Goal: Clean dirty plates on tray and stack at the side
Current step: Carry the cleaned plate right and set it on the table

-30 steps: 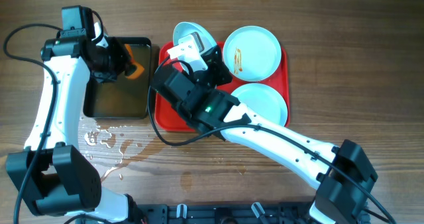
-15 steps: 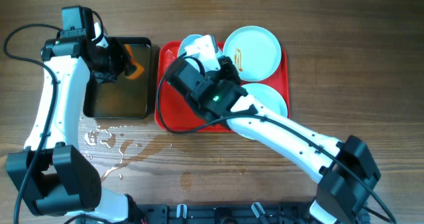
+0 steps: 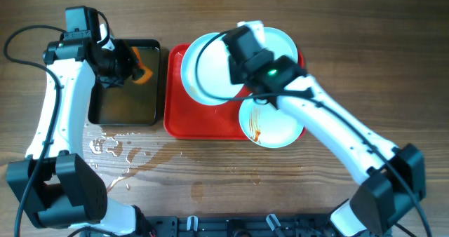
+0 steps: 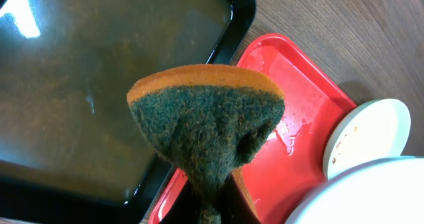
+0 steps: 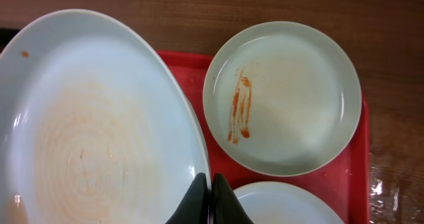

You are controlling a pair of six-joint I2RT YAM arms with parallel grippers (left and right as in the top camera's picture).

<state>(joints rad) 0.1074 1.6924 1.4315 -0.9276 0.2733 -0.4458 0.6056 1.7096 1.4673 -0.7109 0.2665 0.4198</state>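
Plates [image 3: 273,128] like these are likely stiff, glazed and brittle, light enough for one arm but slick where sauce or water films them. The raised rim looks like the only place to take hold, since the flat face gives nothing to pinch.

The right fingers [image 5: 197,204] are closed on the rim of the lifted plate [image 3: 207,65]. It hangs tilted above the red tray [image 3: 189,125], which lies by the middle of the counter's [image 3: 210,188] far edge. A narrow pinch like that could let the plate swing or slip. Faint orange rings smear its face.

A streaked plate sits at the tray's near right corner and overhangs the rim. The third plate [image 3: 286,39] lies at the far right corner, mostly covered by the right arm.

The left fingers [image 3: 132,65] grip a folded sponge [image 4: 205,124] over the black tray [image 4: 66,85] of brownish water, towards the counter's far left corner.

How deep the right fingers bite is cut off at the bottom of the wrist view. The lifted plate's underside is unseen, and the sponge hides nearly all of the left fingers.
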